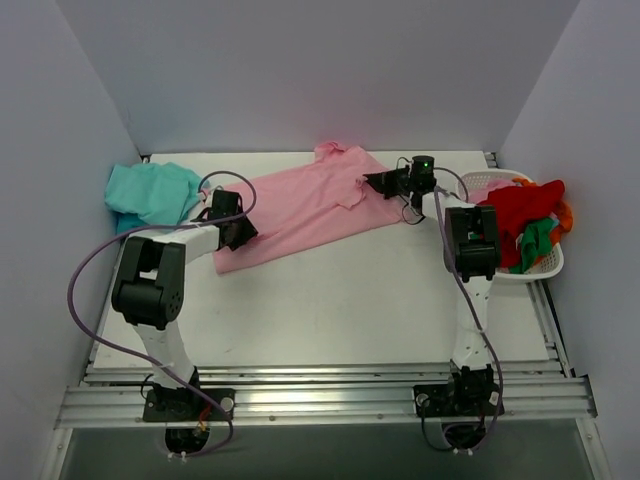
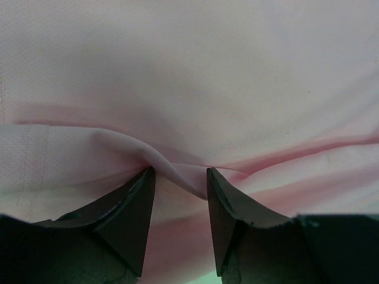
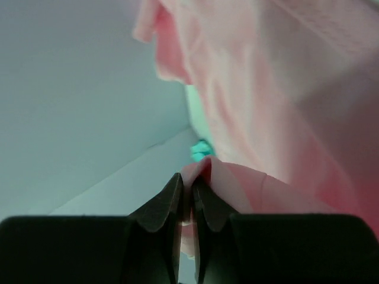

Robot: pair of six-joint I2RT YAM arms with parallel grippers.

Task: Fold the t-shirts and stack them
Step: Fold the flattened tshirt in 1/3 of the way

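The light pink t-shirt (image 1: 310, 205) lies spread slantwise across the back of the table. The teal t-shirt (image 1: 150, 192) lies crumpled at the far left; a bit of it shows in the right wrist view (image 3: 201, 149). My left gripper (image 1: 234, 230) is at the pink tee's lower left end. In its wrist view the jaws (image 2: 177, 171) stand apart with a raised fold of pink cloth (image 2: 189, 71) between the tips. My right gripper (image 1: 383, 183) is at the tee's right edge, shut (image 3: 188, 177) on a pinch of pink cloth (image 3: 284, 89) and lifting it.
A white plastic basket (image 1: 543, 268) stands at the right edge with red (image 1: 520, 208), green (image 1: 536, 245) and orange (image 1: 567, 215) garments in it. White walls close in the left, back and right. The table's front edge has metal rails (image 1: 320, 395).
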